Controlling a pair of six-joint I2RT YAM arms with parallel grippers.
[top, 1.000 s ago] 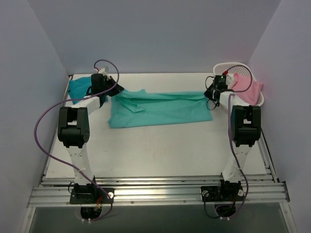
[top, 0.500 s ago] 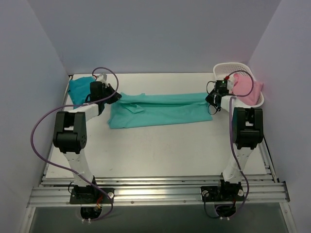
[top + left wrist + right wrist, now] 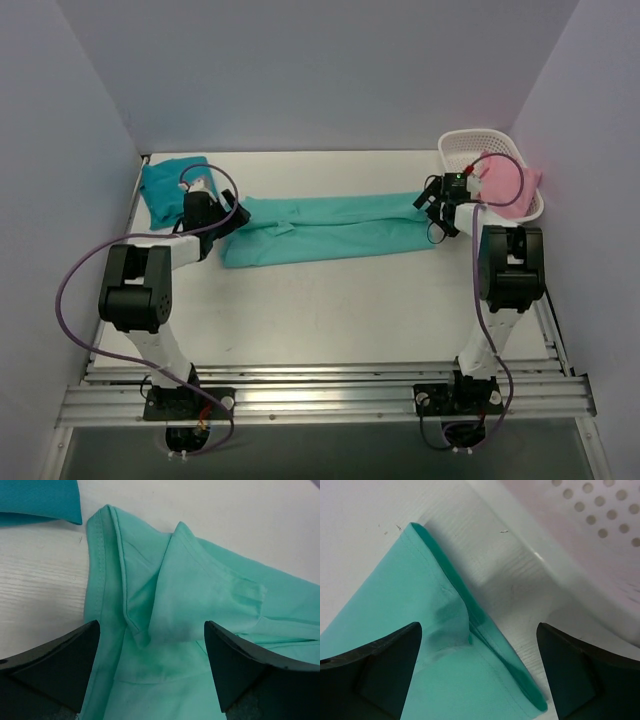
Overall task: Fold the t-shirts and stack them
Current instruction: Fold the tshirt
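Note:
The mint t-shirt (image 3: 325,228) lies across the back of the table, folded lengthwise into a long narrow band. My left gripper (image 3: 232,215) hovers open over its left end, where a sleeve fold (image 3: 165,605) bunches between the jaws. Over the band's right corner (image 3: 465,645) my right gripper (image 3: 433,205) stands open, with nothing in its jaws. The darker teal t-shirt (image 3: 172,187) rests as a folded square at the back left, and its edge (image 3: 40,502) shows at the top of the left wrist view.
A white perforated basket (image 3: 462,147) holding pink cloth (image 3: 505,182) stands at the back right, its wall (image 3: 590,535) close beside the right gripper. Grey walls enclose the table on three sides. The aluminium rails (image 3: 320,385) run along the near edge.
Both grippers have opened and let go of the mint shirt. The shirt's far edge came forward over the near half, leaving a narrower band. Both arms drew back toward the near side.

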